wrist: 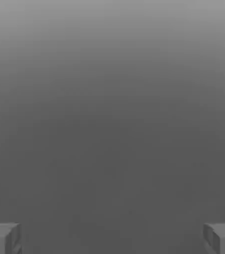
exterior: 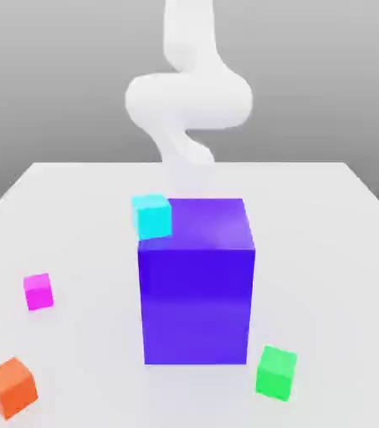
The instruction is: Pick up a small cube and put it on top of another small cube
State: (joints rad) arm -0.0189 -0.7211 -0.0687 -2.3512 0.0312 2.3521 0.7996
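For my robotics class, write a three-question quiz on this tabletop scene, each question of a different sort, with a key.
1. True or false: the magenta cube sits on top of the orange cube.
2. Which small cube lies nearest the big blue-violet block on the exterior view's right? A) green B) orange C) magenta
3. Fill in: in the hand view, the gripper has its fingers standing ____.

Key:
1. False; both rest apart on the table.
2. A, the green cube.
3. Open, with nothing between them.
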